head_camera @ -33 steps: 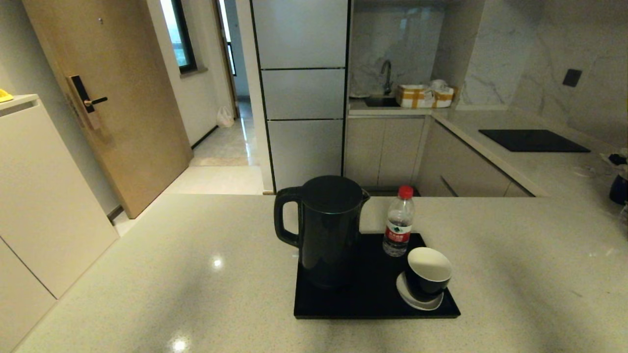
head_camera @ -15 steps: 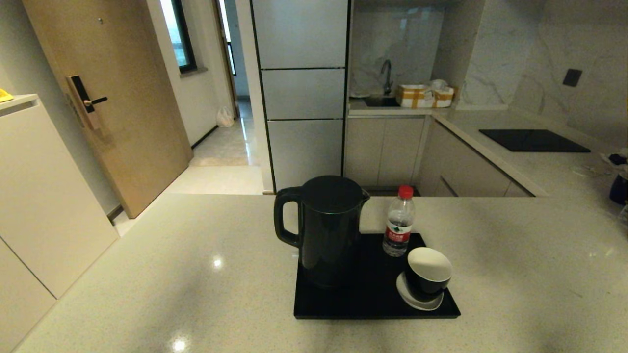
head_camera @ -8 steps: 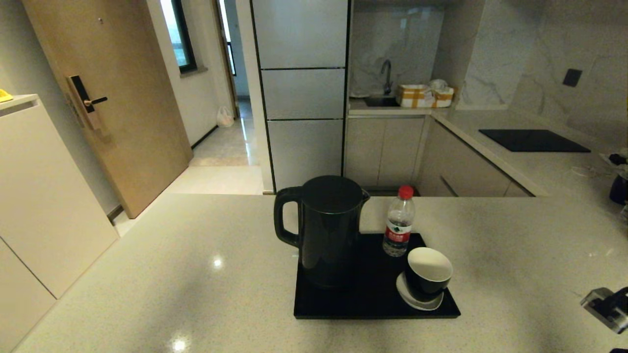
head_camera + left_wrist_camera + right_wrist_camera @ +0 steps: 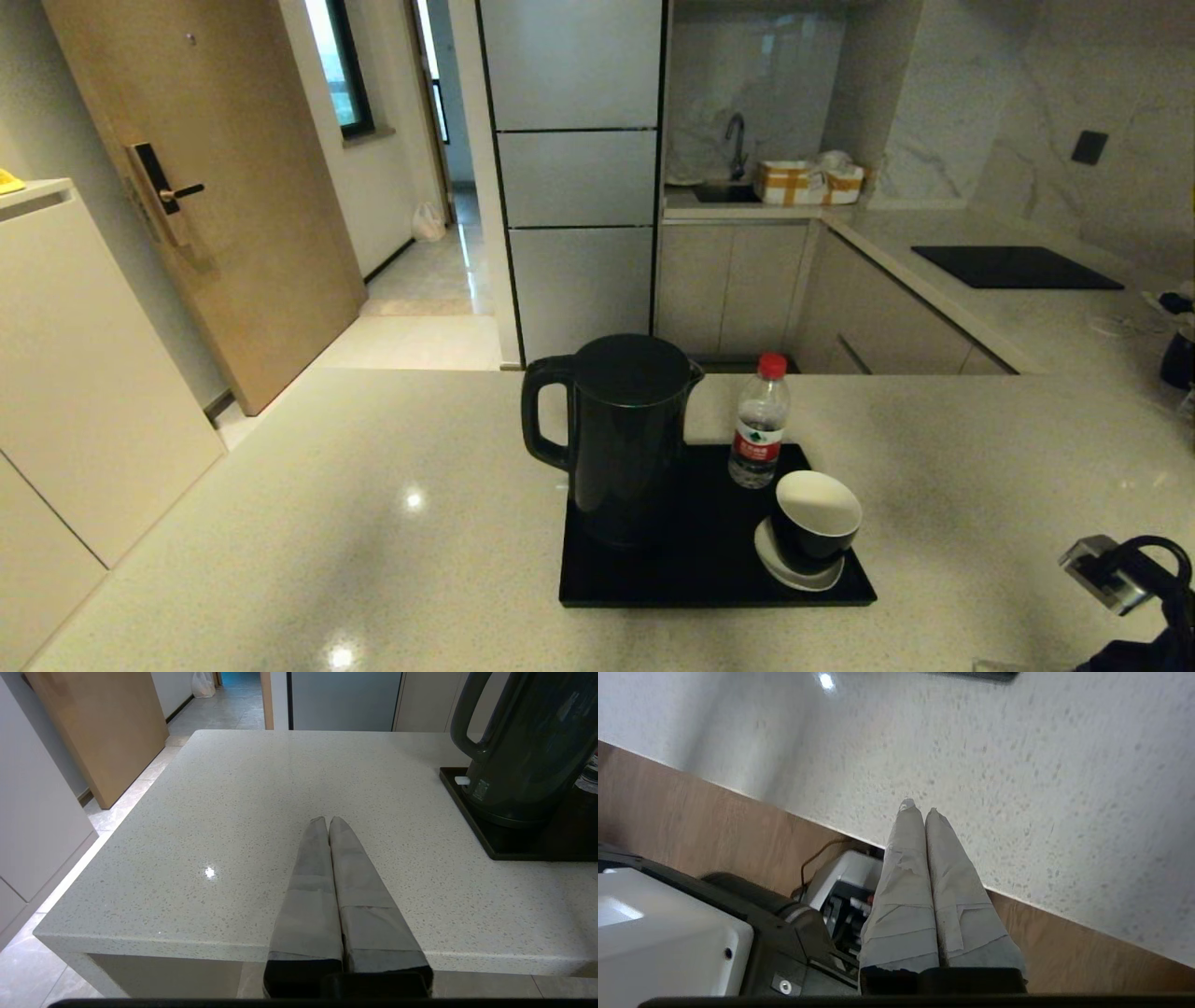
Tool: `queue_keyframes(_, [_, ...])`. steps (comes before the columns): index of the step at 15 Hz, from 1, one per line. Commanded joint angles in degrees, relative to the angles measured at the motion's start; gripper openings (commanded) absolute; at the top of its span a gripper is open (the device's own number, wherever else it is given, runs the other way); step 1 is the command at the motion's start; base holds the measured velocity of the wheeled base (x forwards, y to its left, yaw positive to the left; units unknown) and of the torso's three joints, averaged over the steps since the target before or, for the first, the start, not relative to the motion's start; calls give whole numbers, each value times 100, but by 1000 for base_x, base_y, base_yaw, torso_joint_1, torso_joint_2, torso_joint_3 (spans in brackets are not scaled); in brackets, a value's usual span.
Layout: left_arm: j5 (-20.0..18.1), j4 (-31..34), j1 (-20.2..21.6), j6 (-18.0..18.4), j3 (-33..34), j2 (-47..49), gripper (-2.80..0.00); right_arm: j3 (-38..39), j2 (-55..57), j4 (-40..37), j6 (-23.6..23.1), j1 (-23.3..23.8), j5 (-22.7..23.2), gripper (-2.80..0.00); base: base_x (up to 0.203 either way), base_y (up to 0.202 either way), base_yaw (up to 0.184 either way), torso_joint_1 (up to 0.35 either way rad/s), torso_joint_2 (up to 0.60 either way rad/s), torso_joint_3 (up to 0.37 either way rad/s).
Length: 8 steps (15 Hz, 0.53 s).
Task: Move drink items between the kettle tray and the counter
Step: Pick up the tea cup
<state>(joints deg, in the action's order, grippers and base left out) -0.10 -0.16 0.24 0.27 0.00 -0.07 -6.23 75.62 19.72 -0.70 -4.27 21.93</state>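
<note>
We see the kettle, bottle and cup all on the tray, mid desk, the cup sitting on a saucer. Our left tool hovers over the desk's near-left part, fingers pressed together. Right tool, fingers together too, sits at the desk's near edge.

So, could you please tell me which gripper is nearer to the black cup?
Right. The right gripper is at the counter's near edge, right of the cup; the left gripper is left of the tray, past the kettle.
</note>
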Motion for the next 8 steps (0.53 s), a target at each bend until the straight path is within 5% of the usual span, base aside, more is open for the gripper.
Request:
queue_keyframes(1, [1,-2,2,0,0,7,-280,20,754,258,-70,-4,11,-280,0,0,0,0,0,0])
queue_keyframes(2, [1,-2,2,0,0,7,-280,63,1054,590,-159,-4,8,0,0,0,0,0,0,0])
queue_keyframes(6, [1,-2,2,0,0,7,-280,400,2299,2697,-284,-4,-4,0,0,0,0,0,0,0])
queue_keyframes(8, [1,-2,2,0,0,7,-280,452,2348,2821,-300,-4,-7,0,0,0,0,0,0,0])
